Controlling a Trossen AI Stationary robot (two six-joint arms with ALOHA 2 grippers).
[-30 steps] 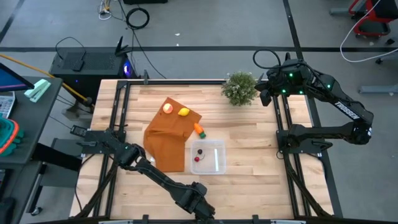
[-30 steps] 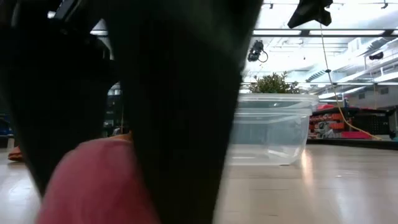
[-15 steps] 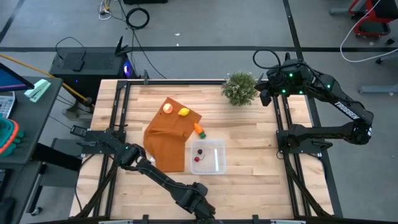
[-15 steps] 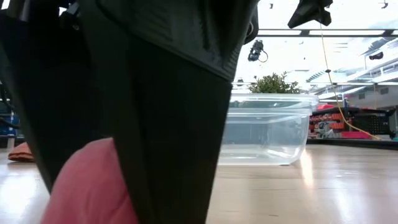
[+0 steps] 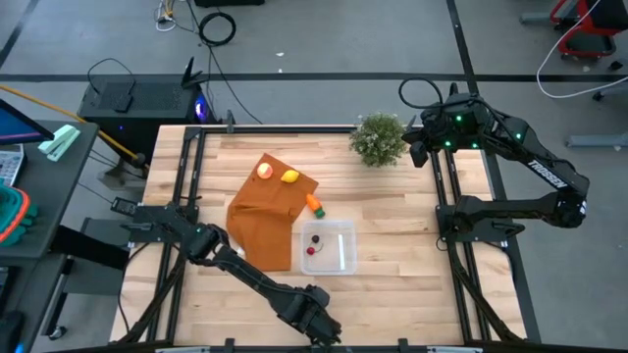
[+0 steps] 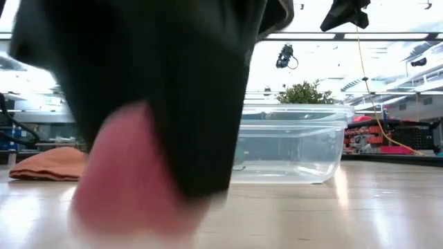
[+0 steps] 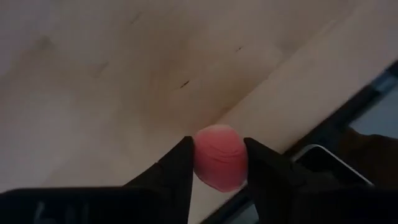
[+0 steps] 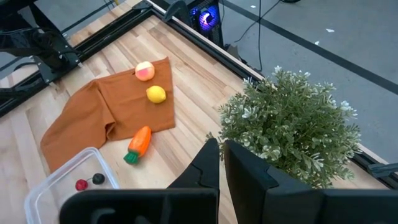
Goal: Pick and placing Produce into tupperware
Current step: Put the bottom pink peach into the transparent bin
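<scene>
left arm stretched low along the near edge of the desk, left gripper [image 7: 219, 163] down at the surface with jaws pinched on a small red-pink piece [image 7: 219, 157]. right arm folded back at the far right corner, right gripper [image 8: 221, 163] raised, jaws closed together and holding nothing.

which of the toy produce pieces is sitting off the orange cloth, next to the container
The orange toy carrot with the green top. It lies on bare wood beside the clear plastic container; the red-yellow round fruit and yellow lemon rest on the orange-brown cloth.
</scene>
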